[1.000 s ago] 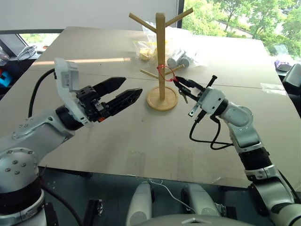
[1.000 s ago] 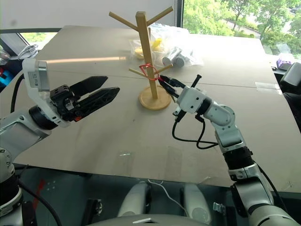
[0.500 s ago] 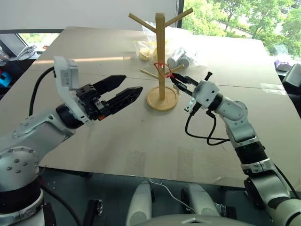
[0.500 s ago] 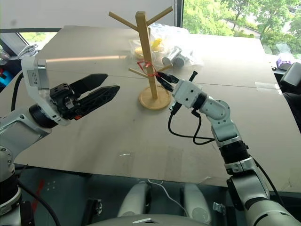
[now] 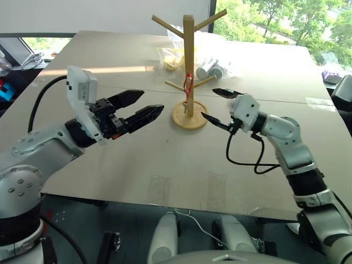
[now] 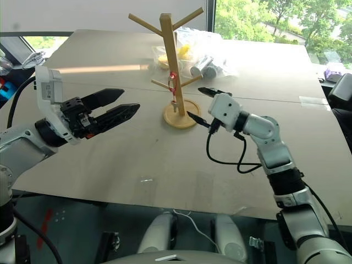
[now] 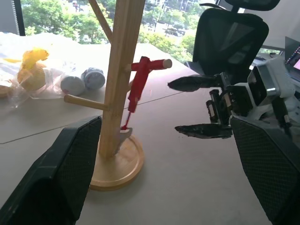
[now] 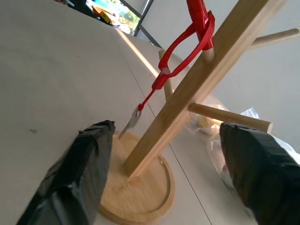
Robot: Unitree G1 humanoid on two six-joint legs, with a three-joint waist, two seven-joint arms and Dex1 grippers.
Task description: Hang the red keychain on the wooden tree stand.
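Left eye view: red keychain (image 5: 188, 85) hangs off a lower peg of the wooden tree stand (image 5: 188, 66), loop round the peg right by the post, strap and clasp dangling down toward the disc base. Right gripper (image 5: 219, 104) sits just beside the stand on its right, 2 fingers spread wide, nothing between them, clear of the keychain. Left gripper (image 5: 144, 104) hovers over the table (image 5: 110, 159) on the stand's left, well apart from it, fingers parted, empty too. Clear plastic bags (image 5: 212, 60) w/ small items lie behind the stand, toward the table's far edge.
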